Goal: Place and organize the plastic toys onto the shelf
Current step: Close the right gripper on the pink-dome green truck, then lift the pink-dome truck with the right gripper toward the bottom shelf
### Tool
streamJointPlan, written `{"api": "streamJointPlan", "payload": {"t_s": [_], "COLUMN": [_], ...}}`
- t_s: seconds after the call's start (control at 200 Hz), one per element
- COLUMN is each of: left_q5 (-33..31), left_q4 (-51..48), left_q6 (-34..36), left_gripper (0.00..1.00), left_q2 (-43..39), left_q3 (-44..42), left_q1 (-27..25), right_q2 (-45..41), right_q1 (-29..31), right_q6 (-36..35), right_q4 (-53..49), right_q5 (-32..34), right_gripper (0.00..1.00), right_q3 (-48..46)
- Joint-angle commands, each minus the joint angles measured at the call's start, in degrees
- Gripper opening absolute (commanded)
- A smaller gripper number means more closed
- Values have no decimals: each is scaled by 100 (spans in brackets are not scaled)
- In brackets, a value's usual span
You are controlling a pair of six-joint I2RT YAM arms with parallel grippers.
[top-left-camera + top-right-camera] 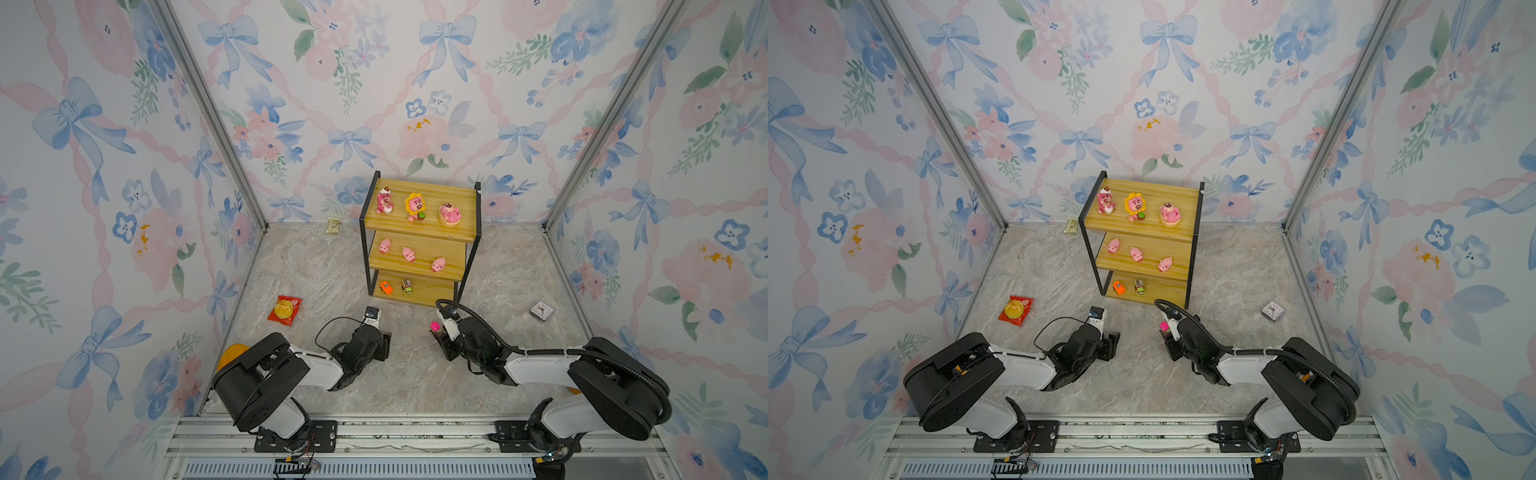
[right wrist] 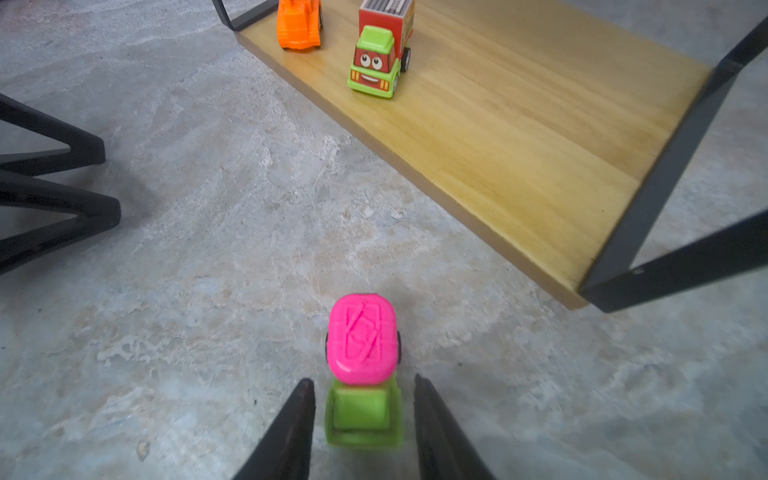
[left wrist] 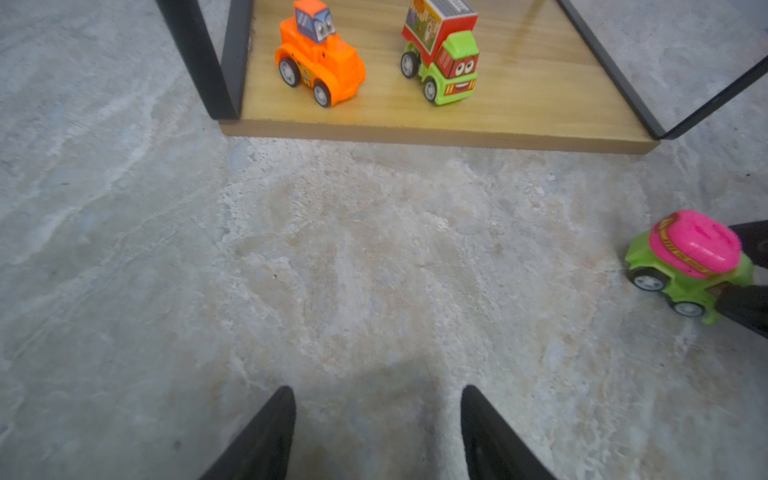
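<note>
The pink-green car (image 2: 361, 365) is off the shelf (image 1: 428, 195), just below its lower right corner in both top views; the right gripper (image 2: 362, 379) straddles the green cab, though I cannot tell if it's pinching. The left gripper (image 3: 377, 387) sits spread and empty, lower centre; the orange car (image 1: 386, 287) and truck (image 1: 407, 287) stand on the bottom board.

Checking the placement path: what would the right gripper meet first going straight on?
Likely the front edge of the shelf's bottom board; if it clears that, the green truck beyond. Height of the right gripper is low.
</note>
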Motion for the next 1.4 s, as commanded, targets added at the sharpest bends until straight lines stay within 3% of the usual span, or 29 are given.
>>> {"api": "streamJointPlan", "payload": {"t_s": [0.0,0.845,1.395], "left_q5": [-39,-26,-51], "left_q4": [-74,-73,-60], "left_q6": [-67,-50,-24], "left_gripper": [65,65,65], "left_q2": [49,147,209], "left_q3": [-24,35,26], "left_q1": [-34,-34,-49], "right_q2": [94,332,526], "right_q1": [-67,-109,-188], "right_q6": [-46,69,346], "right_q4": [-26,446,955], "right_q5": [-51,-181,-315], "right_gripper": [42,36,23], "right_q3": [97,-120,-225]}}
